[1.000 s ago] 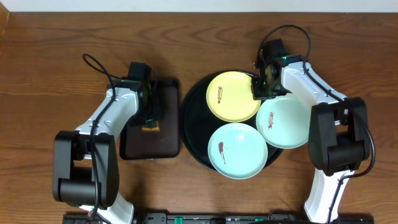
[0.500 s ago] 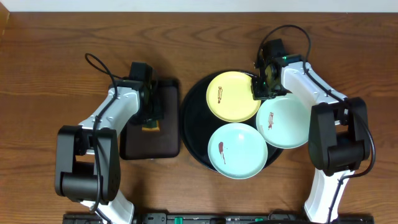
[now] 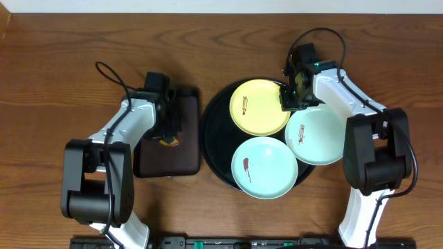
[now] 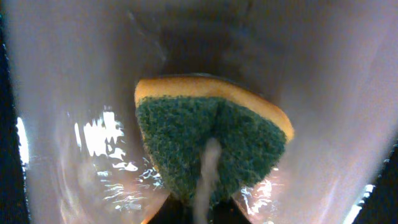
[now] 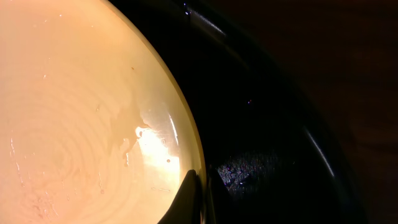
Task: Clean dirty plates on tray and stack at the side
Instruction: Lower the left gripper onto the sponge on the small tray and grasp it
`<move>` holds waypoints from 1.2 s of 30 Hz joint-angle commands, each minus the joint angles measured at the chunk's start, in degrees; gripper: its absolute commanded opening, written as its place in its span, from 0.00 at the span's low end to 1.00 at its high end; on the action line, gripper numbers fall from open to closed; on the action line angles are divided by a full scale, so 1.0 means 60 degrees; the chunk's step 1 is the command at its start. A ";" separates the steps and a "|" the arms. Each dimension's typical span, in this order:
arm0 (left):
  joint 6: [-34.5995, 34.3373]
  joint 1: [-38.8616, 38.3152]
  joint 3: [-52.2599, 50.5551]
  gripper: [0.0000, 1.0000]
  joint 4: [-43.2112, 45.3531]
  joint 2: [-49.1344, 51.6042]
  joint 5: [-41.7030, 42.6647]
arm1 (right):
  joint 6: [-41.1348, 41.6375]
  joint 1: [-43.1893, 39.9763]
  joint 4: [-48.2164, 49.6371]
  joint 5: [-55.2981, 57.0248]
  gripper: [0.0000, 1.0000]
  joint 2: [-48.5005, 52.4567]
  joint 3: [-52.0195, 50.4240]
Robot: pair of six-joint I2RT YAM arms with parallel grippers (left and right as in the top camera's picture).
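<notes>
The three plates lie on the round black tray (image 3: 213,131), which stands at the centre of the desk (image 3: 69,41). The yellow plate (image 3: 259,106) occupies the far part of the tray and bears a reddish-brown smear left of its centre. The lower mint plate (image 3: 264,167) lies on the near part, touching or just overlapping the yellow plate, and projects past the tray's near rim. It also bears a smear on its left half. The right mint plate (image 3: 315,135) lies beside both and overhangs the tray's right rim; a reddish-brown smear can be made out on its left part in the overhead view.

The right gripper (image 3: 294,95) sits at the right edge of the yellow plate. In the right wrist view its fingertips are closed on that plate's rim, with the glossy tray floor just beyond.

To the left of the round tray, close beside it, lies the rectangular tray (image 3: 166,162), dark brown in the overhead view. The left gripper (image 3: 166,130) is lowered over it. In the left wrist view it is closed on the sponge (image 4: 211,146), which has a green scouring face and a yellow backing. The green face is creased down the middle by the grip.
</notes>
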 commanded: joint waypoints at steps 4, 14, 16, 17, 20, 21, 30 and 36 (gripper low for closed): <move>0.0565 -0.0004 0.0382 0.08 -0.0149 -0.0619 -0.0007 | -0.0073 0.0015 -0.0051 0.0069 0.01 0.0240 -0.0040; 0.0510 -0.0022 0.0382 0.07 -0.0113 -0.2397 -0.0321 | -0.0073 0.0033 -0.0051 0.0069 0.01 0.0240 -0.0044; 0.0415 -0.0095 0.0379 0.07 -0.0131 -0.2947 -0.0790 | -0.0076 0.0033 -0.0047 0.0069 0.01 0.0240 -0.0044; 0.0415 -0.0146 0.0379 0.06 -0.0138 -0.3224 -0.1060 | -0.0076 0.0033 -0.0047 0.0069 0.01 0.0240 -0.0044; 0.0419 -0.0317 0.0379 0.07 -0.0171 -0.3858 -0.1665 | -0.0076 0.0036 -0.0047 0.0069 0.01 0.0240 -0.0044; 0.0426 -0.0361 0.0379 0.07 -0.0164 -0.4040 -0.1679 | -0.0076 0.0040 -0.0047 0.0069 0.01 0.0240 -0.0044; 0.0423 -0.0514 0.0368 0.07 -0.0623 -0.4841 -0.1355 | -0.0251 0.0040 -0.0047 0.0069 0.01 0.0240 -0.0044; 0.0423 -0.0514 -0.0412 0.08 -0.0510 -0.3952 -0.0306 | -0.0251 0.0040 -0.0040 0.0069 0.01 0.0240 -0.0044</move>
